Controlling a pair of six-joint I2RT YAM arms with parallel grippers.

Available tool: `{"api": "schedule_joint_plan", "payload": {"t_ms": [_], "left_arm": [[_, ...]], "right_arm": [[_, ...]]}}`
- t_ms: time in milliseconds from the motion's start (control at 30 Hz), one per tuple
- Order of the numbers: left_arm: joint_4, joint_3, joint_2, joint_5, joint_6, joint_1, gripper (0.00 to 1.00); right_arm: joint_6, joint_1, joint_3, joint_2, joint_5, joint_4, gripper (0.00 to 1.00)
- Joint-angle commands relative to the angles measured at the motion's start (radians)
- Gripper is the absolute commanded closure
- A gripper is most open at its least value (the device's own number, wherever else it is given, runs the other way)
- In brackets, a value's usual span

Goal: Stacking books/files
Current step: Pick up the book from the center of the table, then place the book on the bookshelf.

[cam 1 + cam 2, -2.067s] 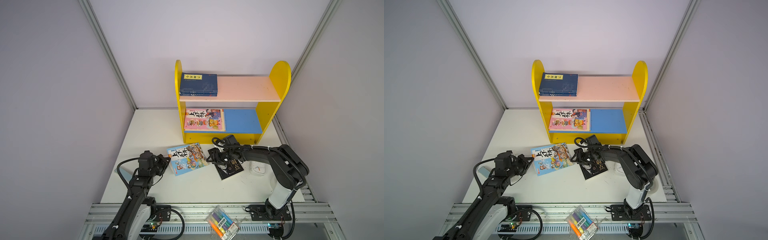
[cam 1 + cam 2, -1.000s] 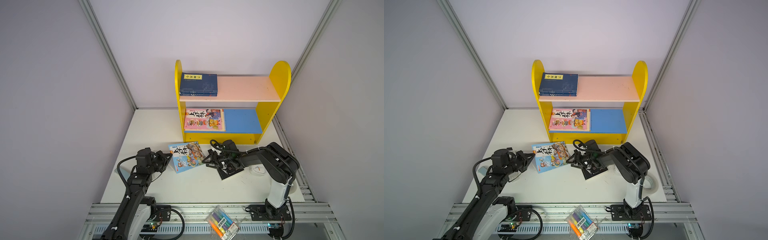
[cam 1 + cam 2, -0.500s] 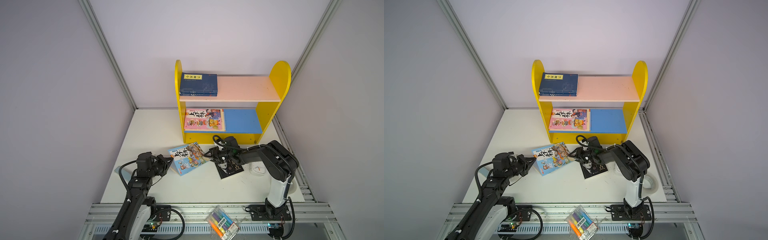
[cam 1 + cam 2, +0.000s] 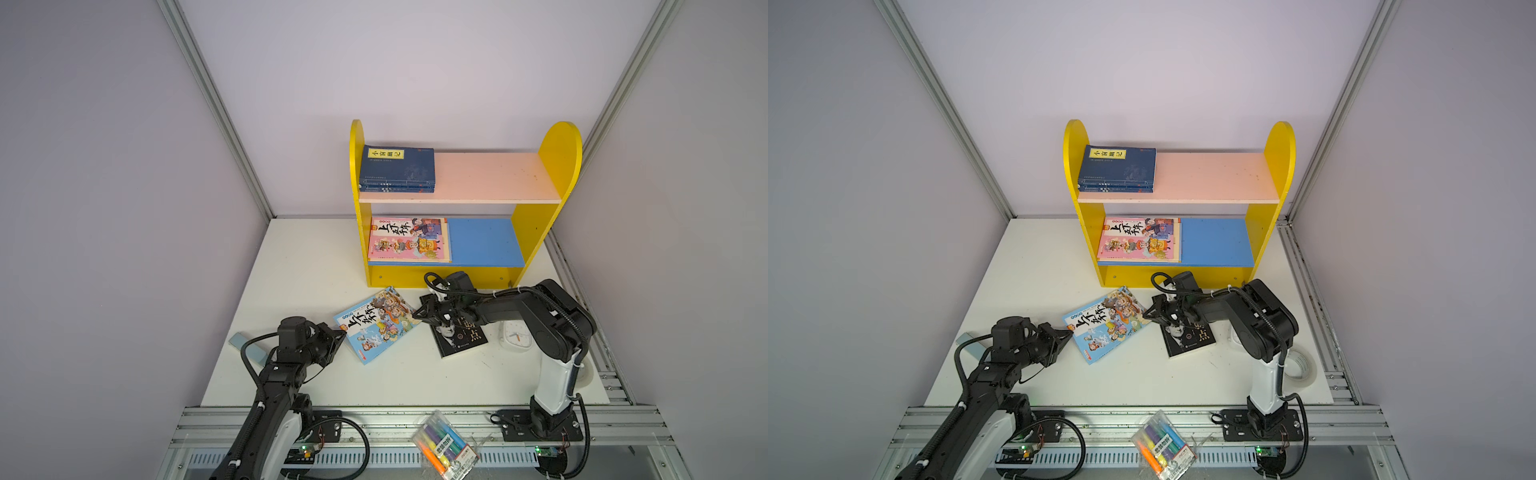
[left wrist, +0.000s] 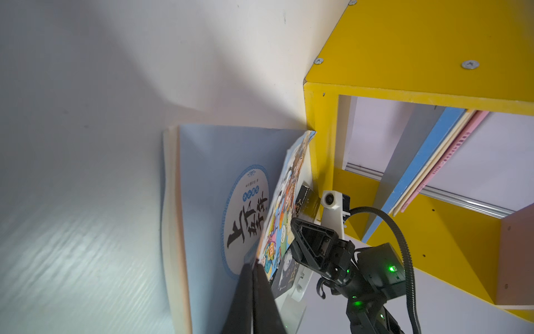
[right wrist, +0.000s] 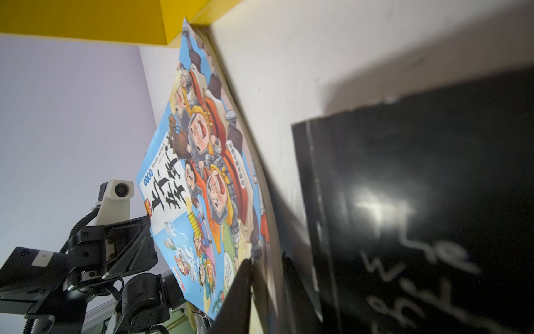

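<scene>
A blue cartoon book (image 4: 376, 328) (image 4: 1106, 322) is held between my two grippers, its cover lifted off the pages in the left wrist view. My left gripper (image 4: 343, 330) (image 5: 254, 263) is shut on the cover's left corner. At the book's right edge my right gripper (image 4: 415, 315) (image 6: 265, 263) is shut, one finger on the cover, one behind the pages. A black portrait book (image 4: 461, 338) (image 6: 419, 202) lies flat under the right arm. Navy books (image 4: 397, 172) are stacked on the top shelf, and a pink cartoon book (image 4: 409, 240) lies on the lower one.
The yellow shelf unit (image 4: 557, 166) stands at the back, right behind the blue book. A white clock (image 4: 515, 336) sits beside the black book, a tape roll (image 4: 1298, 365) near the right arm's base. A marker pack (image 4: 442, 444) rests on the front rail. A pale blue block (image 4: 245, 345) lies by the left arm.
My right gripper has closed on the blue book's right edge. The book, tipped up a second ago, now lies lower. The left gripper has kept its hold.
</scene>
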Motion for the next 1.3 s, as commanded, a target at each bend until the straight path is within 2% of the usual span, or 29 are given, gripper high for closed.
{"api": "schedule_joint_plan", "payload": {"t_ms": [0,33,100,133,167,200,267,300,367,600,800,1033,1133,1267], "left_arm": [[-0.019,0.001,0.006,-0.031,0.050,0.001,0.98],[-0.023,0.005,0.010,-0.038,0.060,0.001,0.86],[-0.031,0.011,0.021,-0.052,0.083,0.001,0.74],[-0.034,0.015,0.027,-0.058,0.095,0.001,0.60],[-0.040,0.020,0.032,-0.067,0.107,0.001,0.39],[-0.043,0.024,0.037,-0.074,0.114,0.001,0.26],[-0.049,0.037,0.046,-0.092,0.132,0.001,0.06],[-0.052,0.043,0.051,-0.100,0.141,0.001,0.02],[-0.059,0.060,0.063,-0.115,0.163,0.001,0.02],[-0.060,0.108,0.091,-0.149,0.201,0.001,0.02],[-0.045,0.130,0.106,-0.150,0.214,0.001,0.02],[0.003,0.135,0.128,-0.109,0.224,0.001,0.02],[0.008,0.150,0.133,-0.100,0.243,-0.005,0.02],[0.000,0.196,0.156,-0.112,0.281,-0.041,0.02]], "right_arm": [[-0.021,0.001,-0.007,-0.006,-0.016,0.087,0.90],[-0.022,0.002,-0.013,-0.007,-0.022,0.111,0.93],[-0.027,0.004,-0.026,-0.017,-0.027,0.153,0.99],[-0.035,0.006,-0.031,-0.024,-0.031,0.169,1.00],[-0.047,0.007,-0.034,-0.033,-0.031,0.176,1.00],[-0.060,0.011,-0.038,-0.044,-0.029,0.177,1.00],[-0.080,0.010,-0.047,-0.070,-0.035,0.191,1.00],[-0.087,0.010,-0.054,-0.084,-0.040,0.203,1.00],[-0.111,0.010,-0.064,-0.127,-0.047,0.200,1.00],[-0.249,-0.012,-0.065,-0.336,-0.009,-0.048,1.00],[-0.209,-0.067,-0.113,-0.511,-0.056,-0.066,1.00],[-0.211,-0.134,-0.110,-0.734,-0.062,-0.209,1.00],[-0.202,-0.175,-0.102,-0.805,-0.061,-0.262,1.00],[-0.140,-0.241,-0.098,-0.849,-0.058,-0.228,1.00]]}}
